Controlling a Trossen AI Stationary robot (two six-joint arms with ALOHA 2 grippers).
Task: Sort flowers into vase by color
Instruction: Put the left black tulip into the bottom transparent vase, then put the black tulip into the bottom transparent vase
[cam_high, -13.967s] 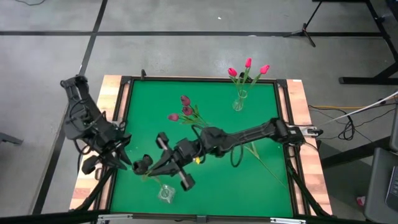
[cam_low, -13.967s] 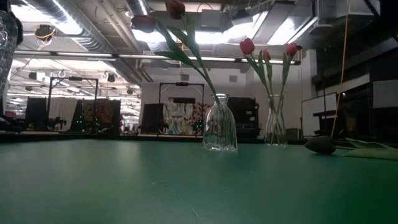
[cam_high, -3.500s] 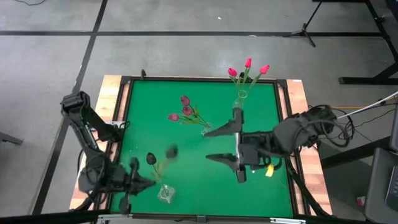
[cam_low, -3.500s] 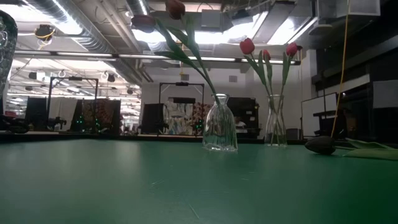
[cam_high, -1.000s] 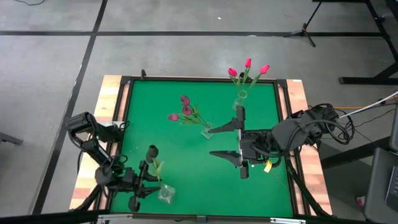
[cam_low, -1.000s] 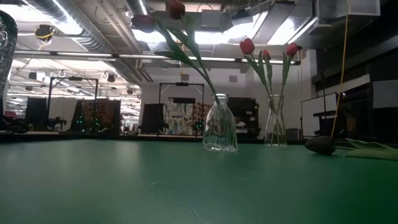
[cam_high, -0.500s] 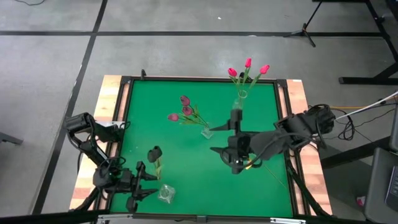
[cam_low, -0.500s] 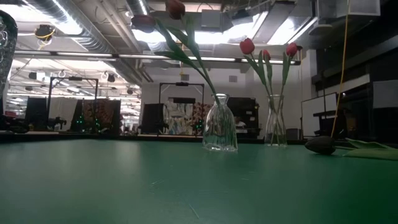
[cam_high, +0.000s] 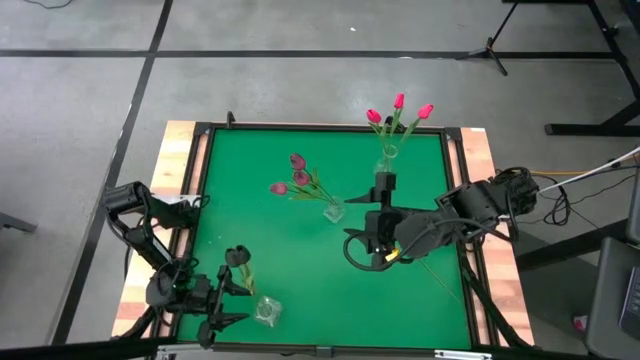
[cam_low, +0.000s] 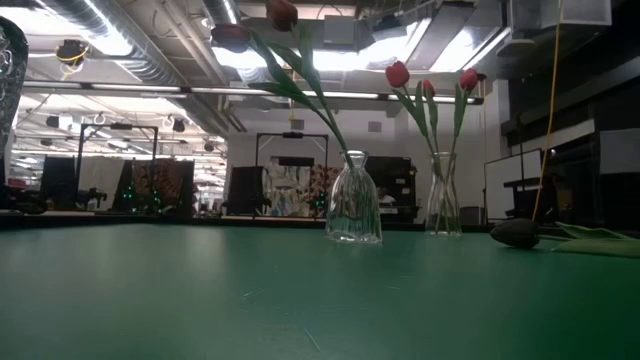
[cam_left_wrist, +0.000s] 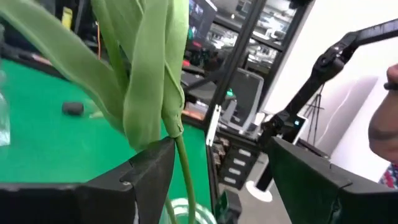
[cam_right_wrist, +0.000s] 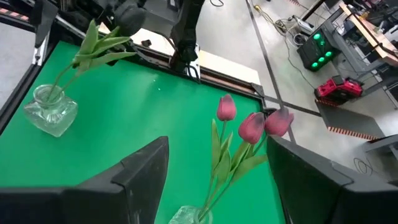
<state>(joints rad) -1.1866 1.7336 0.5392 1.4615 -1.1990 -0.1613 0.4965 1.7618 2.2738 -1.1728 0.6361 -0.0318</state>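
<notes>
Could make out the dark tulip heads (cam_high: 237, 256) by the green table mat's front-left corner from above. Lost the long green stem and leaves (cam_left_wrist: 149, 87) past the left wrist picture's edges, bloom unseen. Saw only the top of the clear glass vase (cam_right_wrist: 189, 215) under the mauve-pink tulips (cam_right_wrist: 252, 124), cut off in the right wrist view.

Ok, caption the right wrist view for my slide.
Open right gripper above three mauve tulips in a vase, with a dark tulip standing in the far glass vase.
</notes>
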